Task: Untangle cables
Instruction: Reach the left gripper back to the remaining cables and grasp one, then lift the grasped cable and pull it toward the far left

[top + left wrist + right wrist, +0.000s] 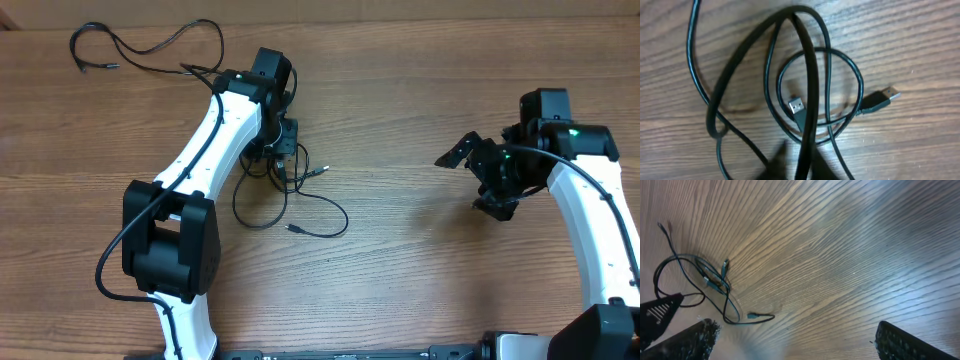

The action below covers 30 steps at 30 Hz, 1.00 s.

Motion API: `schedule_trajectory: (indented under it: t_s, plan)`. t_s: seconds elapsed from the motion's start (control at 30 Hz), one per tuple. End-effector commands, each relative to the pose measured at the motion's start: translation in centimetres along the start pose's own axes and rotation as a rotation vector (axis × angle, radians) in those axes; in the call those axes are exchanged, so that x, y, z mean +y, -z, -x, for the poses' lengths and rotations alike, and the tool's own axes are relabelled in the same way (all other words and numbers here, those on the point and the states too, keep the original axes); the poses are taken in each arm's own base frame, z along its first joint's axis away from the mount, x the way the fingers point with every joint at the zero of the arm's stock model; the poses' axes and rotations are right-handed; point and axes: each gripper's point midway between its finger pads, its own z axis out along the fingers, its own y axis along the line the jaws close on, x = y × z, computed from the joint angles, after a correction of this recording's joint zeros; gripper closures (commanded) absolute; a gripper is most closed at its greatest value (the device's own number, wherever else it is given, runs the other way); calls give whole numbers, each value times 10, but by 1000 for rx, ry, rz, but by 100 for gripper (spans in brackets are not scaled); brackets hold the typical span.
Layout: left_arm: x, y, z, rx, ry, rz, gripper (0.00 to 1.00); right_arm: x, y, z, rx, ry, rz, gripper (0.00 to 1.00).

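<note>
Two of the thin black cables lie looped over each other in a tangle (296, 176) at the table's middle left. The tangle fills the left wrist view (815, 55), with two USB plugs showing (796, 106) (887, 95). My left gripper (284, 150) is raised above the tangle. Its blurred fingers (802, 152) sit tight on either side of one raised strand. A third cable (152, 50) lies apart at the far left. My right gripper (475, 180) is open and empty above the table's right side (795, 340). Its camera sees the tangle (715, 280) from afar.
The wooden table (400, 270) carries nothing else. The left arm's white link (205, 150) crosses the table from the front left base toward the tangle. The right arm's link (590, 220) runs along the right edge.
</note>
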Motion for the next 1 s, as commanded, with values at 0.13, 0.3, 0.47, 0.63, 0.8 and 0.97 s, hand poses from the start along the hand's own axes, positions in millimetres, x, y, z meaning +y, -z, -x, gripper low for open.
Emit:
schedule_trajectory:
  t_s: [0.13,0.3,0.47,0.63,0.8,0.97]
  plan:
    - [-54,120,37,-124,-41,-259,96,19,2,-5,-16,72,27,0]
    - [-111,280,47,-399,-123,-640,96,18,2,-6,-12,70,24,0]
    - [-118,394,41,-710,-187,-786,96,17,2,-7,-7,68,21,0]
    - [-107,463,29,-895,-73,-868,96,19,2,-8,0,69,31,0]
    - [-94,433,27,-801,103,-766,96,28,3,-11,19,80,82,0]
    - [-120,522,19,-1054,-148,-1002,96,27,3,-13,26,76,76,0]
